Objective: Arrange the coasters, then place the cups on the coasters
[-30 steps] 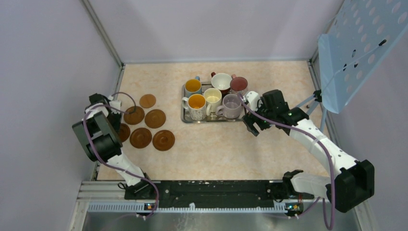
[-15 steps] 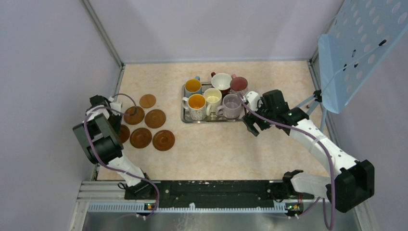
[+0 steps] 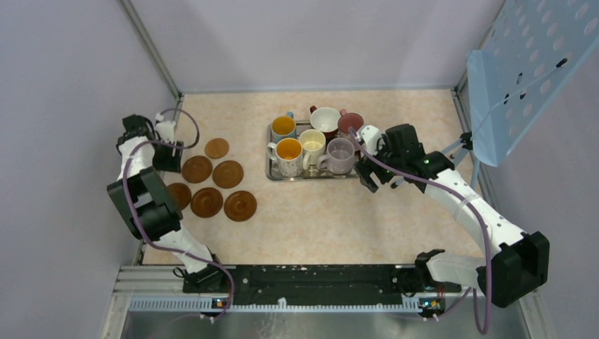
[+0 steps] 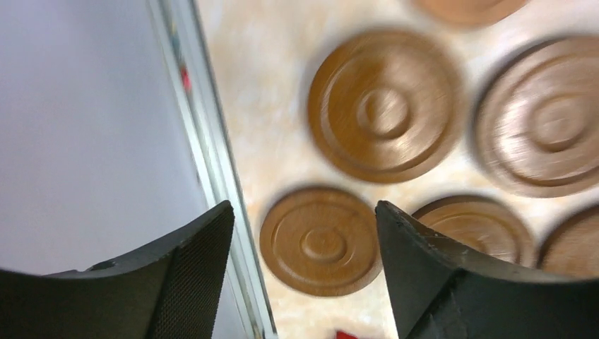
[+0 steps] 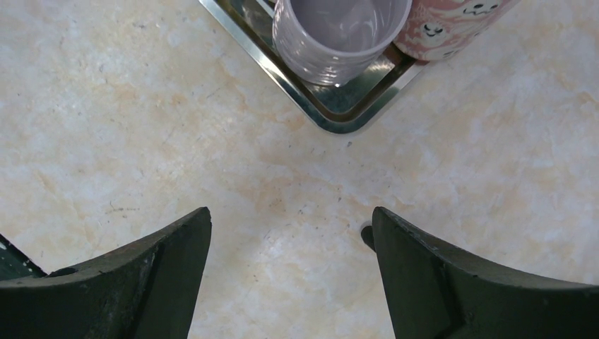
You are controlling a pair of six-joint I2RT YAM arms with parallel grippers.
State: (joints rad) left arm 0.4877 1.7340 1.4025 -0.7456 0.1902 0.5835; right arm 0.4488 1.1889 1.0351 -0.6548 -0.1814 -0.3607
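Several brown coasters (image 3: 207, 202) lie flat in a cluster at the left of the table. My left gripper (image 3: 168, 151) hangs open at the left edge of the cluster, by the left wall. In the left wrist view it is open (image 4: 304, 219) above one coaster (image 4: 323, 240) next to the wall rail, holding nothing, with another coaster (image 4: 386, 104) further on. The cups stand together on the steel tray (image 3: 311, 176). My right gripper (image 3: 367, 176) is open beside the tray's right end, over bare table (image 5: 291, 219), near the lilac cup (image 5: 339, 35) and the pink cup (image 5: 452, 25).
A metal rail (image 4: 212, 176) and the purple side wall run close along the left of the coasters. A pale blue perforated panel (image 3: 526, 70) on a stand rises at the far right. The tray corner (image 5: 346, 116) lies just ahead of the right fingers.
My left gripper has opened and risen toward the back of the table, along the left wall, off the coasters. The right gripper has shifted slightly toward the tray, still open.
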